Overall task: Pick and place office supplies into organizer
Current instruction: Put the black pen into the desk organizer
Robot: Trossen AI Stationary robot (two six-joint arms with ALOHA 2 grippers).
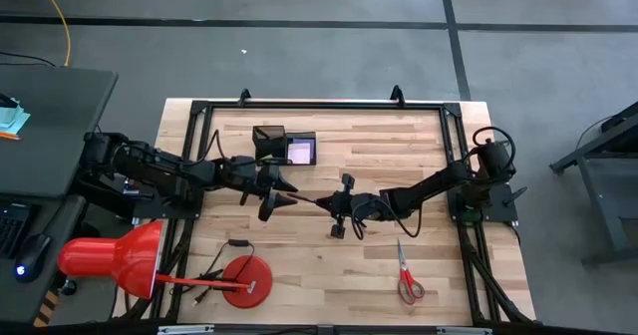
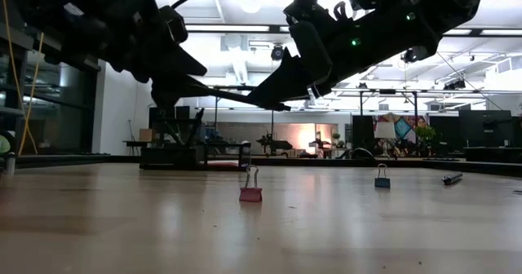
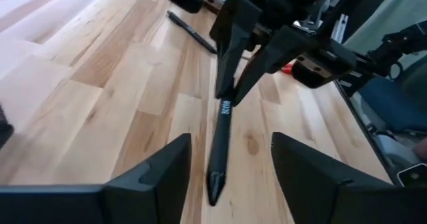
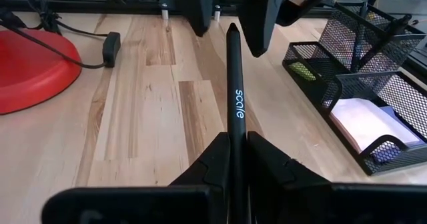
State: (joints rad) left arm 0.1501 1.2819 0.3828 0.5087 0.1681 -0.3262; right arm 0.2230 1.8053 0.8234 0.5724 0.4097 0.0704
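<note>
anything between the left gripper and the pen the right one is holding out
Nothing visible. The black pen, held by the right gripper, points into the gap of the left gripper, whose fingers flank its tip. Bare wood lies below.

A black pen [image 4: 235, 84] is showing white lettering, red-handled scissors [image 1: 407, 279] and a red lamp base [image 4: 30, 64] are lying on pale wood-grain table [image 1: 329, 275], beside a black mesh organizer [image 4: 373, 57].

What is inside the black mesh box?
In the organizer, one compartment holds a pink sticky-note pad with a purple pad partly tucked under it. Another holds a small yellow piece. The mesh walls hide anything beneath or behind these.
</note>
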